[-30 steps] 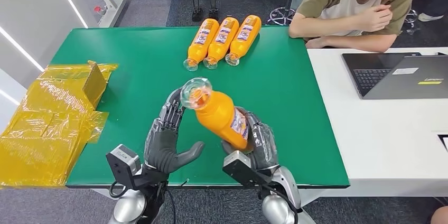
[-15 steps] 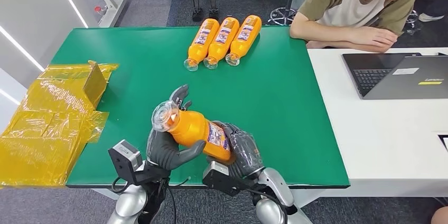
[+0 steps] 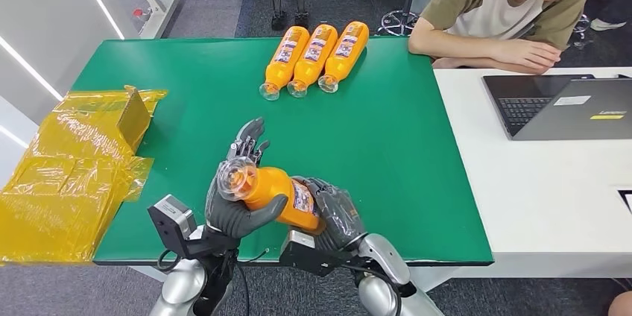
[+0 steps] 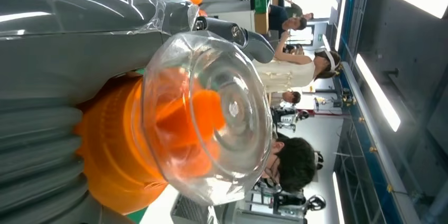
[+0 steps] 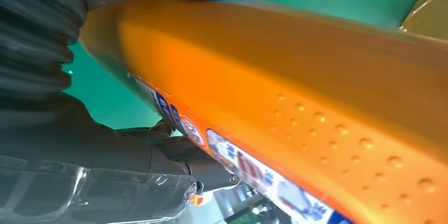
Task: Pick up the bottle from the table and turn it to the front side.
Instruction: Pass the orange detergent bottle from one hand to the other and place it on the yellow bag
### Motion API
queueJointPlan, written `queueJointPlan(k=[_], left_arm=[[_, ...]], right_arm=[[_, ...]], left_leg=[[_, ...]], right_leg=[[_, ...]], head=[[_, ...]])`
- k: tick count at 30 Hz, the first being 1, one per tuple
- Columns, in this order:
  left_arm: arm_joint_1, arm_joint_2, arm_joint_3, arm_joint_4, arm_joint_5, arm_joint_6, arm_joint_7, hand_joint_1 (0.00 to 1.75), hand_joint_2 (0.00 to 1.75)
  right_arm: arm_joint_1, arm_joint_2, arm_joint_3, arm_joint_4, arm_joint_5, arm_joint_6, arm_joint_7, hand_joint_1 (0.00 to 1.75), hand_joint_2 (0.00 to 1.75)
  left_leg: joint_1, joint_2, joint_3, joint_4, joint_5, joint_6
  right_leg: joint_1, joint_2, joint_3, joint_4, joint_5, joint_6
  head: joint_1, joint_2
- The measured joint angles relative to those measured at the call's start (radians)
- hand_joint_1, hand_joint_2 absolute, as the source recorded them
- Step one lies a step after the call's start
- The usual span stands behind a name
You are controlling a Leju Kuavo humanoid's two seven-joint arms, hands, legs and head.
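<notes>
The right hand grasps the bottle (image 3: 272, 195) above the near edge of the green table (image 3: 402, 144). The left hand (image 3: 237, 200) is open at the neck end just behind the clear cap (image 3: 235, 177), thumb under the bottle and fingers reaching up past the cap on its far side. The right hand (image 3: 335, 212) cups the base end, fingers curled over the label. The bottle lies nearly level, cap to the left and tilted slightly up. Three more bottles (image 3: 314, 57) lie side by side at the far edge, caps pointing near. Yellow wrapping (image 3: 67, 167) sits on the left. A person (image 3: 507, 10) leans on the white table (image 3: 536, 197) at the right, beside a laptop (image 3: 566, 103).
</notes>
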Motion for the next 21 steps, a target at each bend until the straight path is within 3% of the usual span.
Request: queueJointPlan(k=[1, 2, 21], left_arm=[[-0.001, -0.001, 0.000, 0.000, 0.006, -0.004, -0.002, 1.69, 1.75], [-0.002, -0.003, 0.000, 0.000, 0.009, -0.007, -0.004, 1.75, 1.75], [-0.027, -0.016, 0.002, 0.010, 0.036, -0.002, -0.022, 1.75, 1.75]], right_arm=[[-0.003, 0.001, 0.001, 0.007, 0.000, 0.002, -0.005, 1.75, 1.75], [-0.005, 0.003, 0.002, 0.013, 0.000, 0.001, -0.011, 1.75, 1.75], [-0.010, 0.027, -0.004, 0.051, -0.032, -0.071, -0.053, 1.75, 1.75]], left_leg=[[0.000, 0.000, 0.000, 0.000, 0.000, 0.000], [0.000, 0.000, 0.000, 0.000, 0.000, 0.000], [0.000, 0.000, 0.000, 0.000, 0.000, 0.000]], right_leg=[[0.000, 0.000, 0.000, 0.000, 0.000, 0.000], [0.000, 0.000, 0.000, 0.000, 0.000, 0.000], [0.000, 0.000, 0.000, 0.000, 0.000, 0.000]], head=[[0.000, 0.000], [0.000, 0.000], [0.000, 0.000]])
